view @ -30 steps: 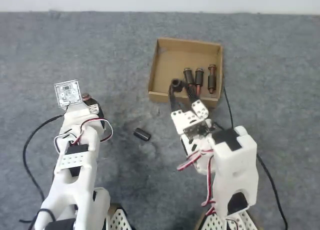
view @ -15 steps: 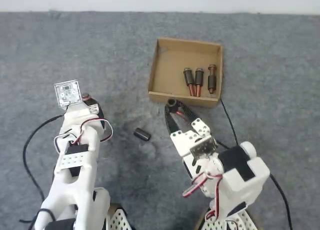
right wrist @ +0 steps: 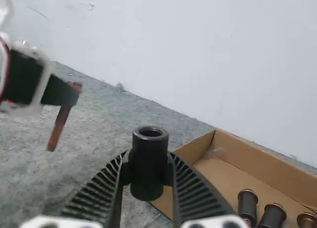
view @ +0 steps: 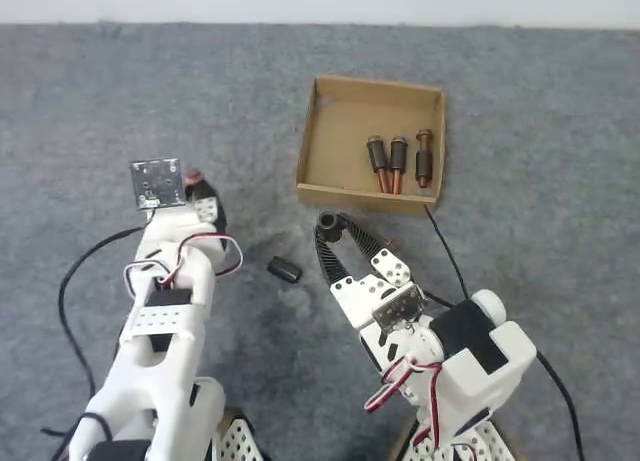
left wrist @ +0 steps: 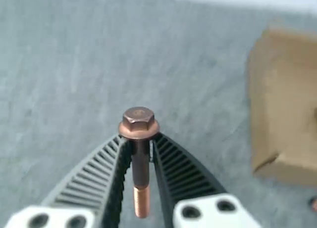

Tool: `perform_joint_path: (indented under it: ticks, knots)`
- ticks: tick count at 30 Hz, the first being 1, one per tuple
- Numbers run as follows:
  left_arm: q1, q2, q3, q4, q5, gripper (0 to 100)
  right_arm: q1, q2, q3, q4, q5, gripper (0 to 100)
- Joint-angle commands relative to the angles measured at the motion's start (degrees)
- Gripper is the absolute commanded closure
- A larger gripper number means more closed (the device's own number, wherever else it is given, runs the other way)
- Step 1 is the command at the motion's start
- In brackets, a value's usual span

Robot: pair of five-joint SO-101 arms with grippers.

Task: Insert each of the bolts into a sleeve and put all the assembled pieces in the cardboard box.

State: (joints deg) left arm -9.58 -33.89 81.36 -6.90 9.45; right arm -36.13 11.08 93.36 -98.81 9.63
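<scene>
My left gripper (left wrist: 140, 139) is shut on a copper bolt (left wrist: 139, 159), hex head up and threaded end down; the high view puts it (view: 200, 193) left of the cardboard box (view: 318, 116). My right gripper (right wrist: 146, 172) is shut on an upright black sleeve (right wrist: 147, 161), held (view: 328, 224) just in front of the box's near wall. The other arm's bolt (right wrist: 60, 120) hangs off to the side in the right wrist view. Three assembled bolt-and-sleeve pieces (view: 398, 163) lie side by side in the box. Another black sleeve (view: 284, 270) lies on the grey carpet between the arms.
The grey carpet (view: 230, 91) stretches open to the left and behind the box. A white wall (right wrist: 198, 45) rises behind the carpet. Black cables (view: 75, 271) trail beside each arm's base.
My right gripper drew back from the box and swung left with the sleeve in it. My left gripper shifted right and slightly forward, toward the middle, with the bolt.
</scene>
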Motion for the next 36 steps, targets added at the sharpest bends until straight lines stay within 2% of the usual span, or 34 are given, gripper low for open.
perform_joint_path:
  ticks: [1,9,15,24,31,36]
  knots:
    - [4.04,-3.16,-0.57,-11.60,0.35,99,-0.40,-2.42,1.67,-1.01,-0.62,99.1]
    - [15.65,-3.16,-0.66,-20.84,0.35,99,-0.48,-2.42,1.58,-1.01,-0.70,99.1]
    - [18.46,-3.25,-3.91,-22.68,0.44,99,-0.48,-2.33,1.58,-1.01,-0.70,99.1]
    - [18.55,-3.25,-12.35,-11.16,0.44,99,-0.48,-2.33,1.58,-0.92,-0.70,99.1]
    - [19.96,-3.69,-14.37,-10.11,0.44,99,-0.22,-2.33,1.58,-0.92,-0.70,99.1]
    - [23.38,-12.57,-10.86,-6.77,0.53,99,-0.13,-2.33,1.58,-0.92,-0.70,99.1]
